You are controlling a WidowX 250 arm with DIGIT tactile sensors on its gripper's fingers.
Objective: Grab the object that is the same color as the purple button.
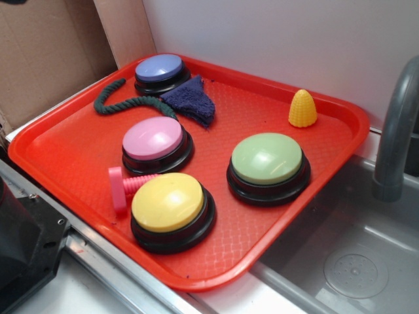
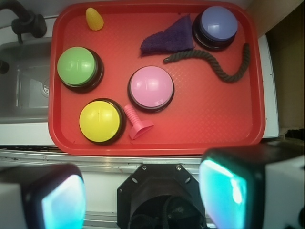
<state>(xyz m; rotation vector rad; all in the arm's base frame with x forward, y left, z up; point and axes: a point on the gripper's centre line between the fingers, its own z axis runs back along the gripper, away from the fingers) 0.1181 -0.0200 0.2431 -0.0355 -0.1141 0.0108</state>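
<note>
The object, a small dark purple fuzzy cloth, lies flat on the red tray, touching the purple button at the tray's far corner. In the wrist view my gripper is open, its two fingers wide apart with nothing between them. It hangs high over the robot's black base, outside the tray's near edge and well short of the cloth. In the exterior view the gripper is out of sight.
A dark green rope curls beside the cloth. Pink, yellow and green buttons, a pink toy bolt and a yellow corn cone share the tray. A sink and faucet lie to the right.
</note>
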